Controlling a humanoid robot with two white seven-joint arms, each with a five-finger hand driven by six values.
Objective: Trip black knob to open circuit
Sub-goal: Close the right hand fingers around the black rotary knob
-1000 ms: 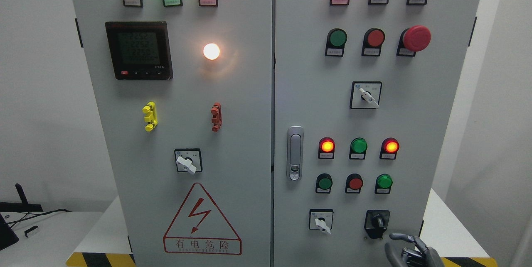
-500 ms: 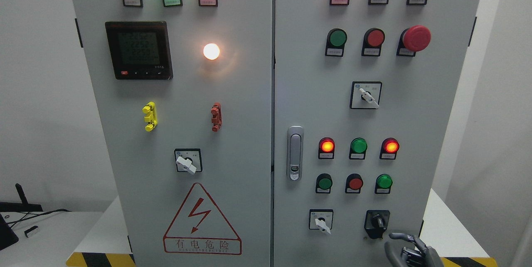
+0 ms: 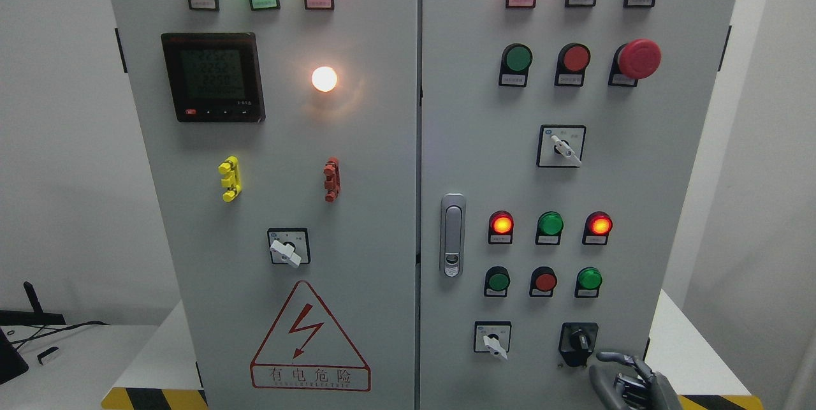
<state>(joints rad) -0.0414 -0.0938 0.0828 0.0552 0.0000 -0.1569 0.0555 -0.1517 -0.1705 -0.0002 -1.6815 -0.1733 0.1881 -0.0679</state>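
The black knob [image 3: 579, 338] sits low on the cabinet's right door [image 3: 637, 206]. We judge it rigid and stiff-turning, best pinched across its raised bar. Our right hand [image 3: 628, 383] hovers just below-right, fingers loosely curled, holding nothing.

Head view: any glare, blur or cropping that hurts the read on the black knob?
Head view: sharp overall; the white lamp blooms into a halo on the left door; the black knob is dark yet legible; the right hand is cropped at the bottom edge.
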